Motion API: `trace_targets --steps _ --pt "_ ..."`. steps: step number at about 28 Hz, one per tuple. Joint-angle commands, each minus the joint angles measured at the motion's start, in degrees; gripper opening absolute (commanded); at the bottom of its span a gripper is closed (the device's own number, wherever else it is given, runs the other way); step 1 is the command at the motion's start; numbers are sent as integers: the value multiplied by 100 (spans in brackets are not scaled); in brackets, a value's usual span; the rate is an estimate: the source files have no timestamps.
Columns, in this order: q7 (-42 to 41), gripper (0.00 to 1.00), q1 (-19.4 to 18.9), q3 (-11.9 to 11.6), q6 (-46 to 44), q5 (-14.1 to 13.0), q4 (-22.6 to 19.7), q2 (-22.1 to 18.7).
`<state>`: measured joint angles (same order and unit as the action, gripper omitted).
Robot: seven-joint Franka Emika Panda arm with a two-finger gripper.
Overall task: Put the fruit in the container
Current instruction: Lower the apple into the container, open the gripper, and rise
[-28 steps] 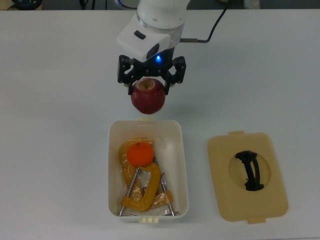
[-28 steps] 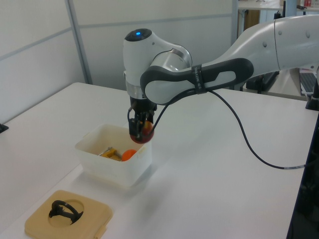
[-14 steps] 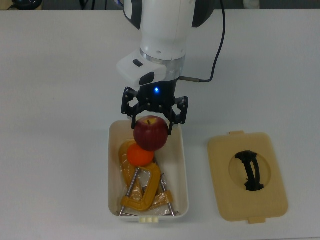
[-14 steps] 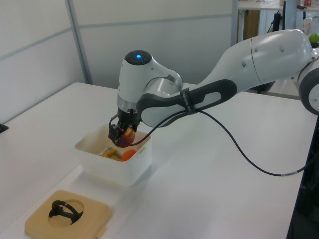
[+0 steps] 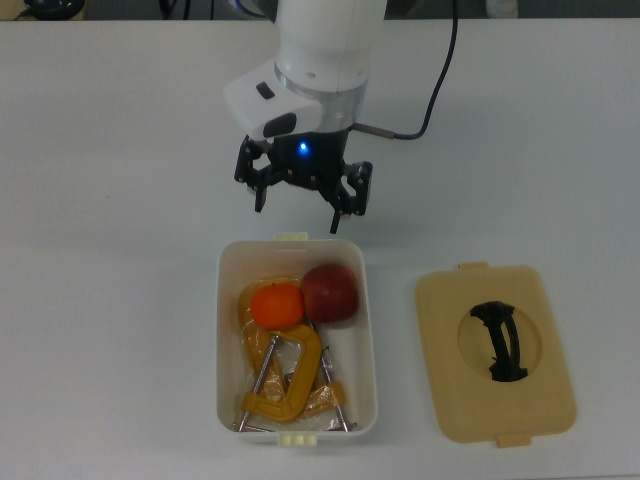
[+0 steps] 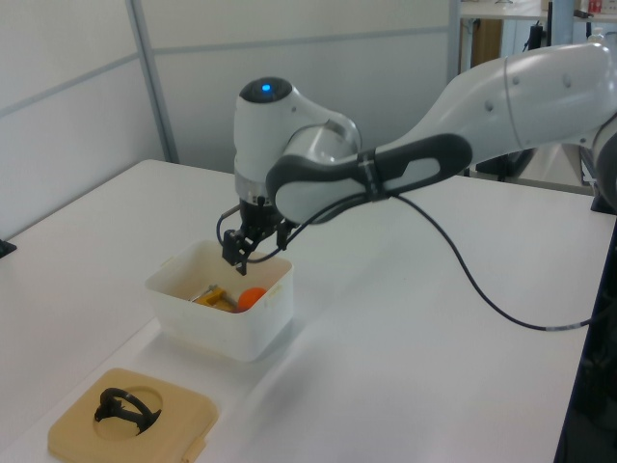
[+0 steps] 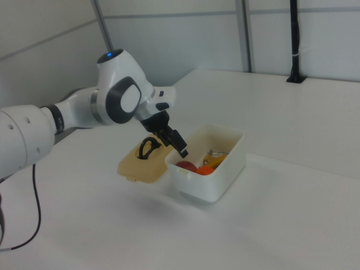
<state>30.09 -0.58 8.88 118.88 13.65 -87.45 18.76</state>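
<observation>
The dark red apple (image 5: 331,293) lies inside the white tub (image 5: 222,340), at its far end in the top view's right corner, touching the orange mandarin (image 5: 277,305) beside it. Both fruits also show over the rim in the right view, apple (image 7: 185,166) and mandarin (image 7: 205,170). In the left view only the mandarin (image 6: 253,297) shows inside the tub (image 6: 227,333). My gripper (image 5: 297,213) hangs open just beyond the tub's far short edge, above it, with nothing between its fingers. It appears over the tub's rim in the side views (image 6: 237,258) (image 7: 175,143).
Yellow-orange metal clamps (image 5: 285,385) fill the tub's near half under and beside the fruit. The flat tan lid (image 5: 494,352) with a black handle lies on the white table to the top view's right of the tub. The arm's black cable (image 5: 440,60) trails behind.
The apple was held over the tub and now lies in it beside the mandarin. My gripper has let go, opened, and pulled back up past the tub's far edge.
</observation>
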Motion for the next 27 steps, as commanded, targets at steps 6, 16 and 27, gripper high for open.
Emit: trace_targets --steps 6,16,27 --pt "-1330 100 -47 -211 -1876 -1065 -263 -926" --pt "-1946 100 -171 -537 -2167 -1242 -844 -1665" --pt "-1964 100 -144 -607 -2281 -1207 -756 -1683"
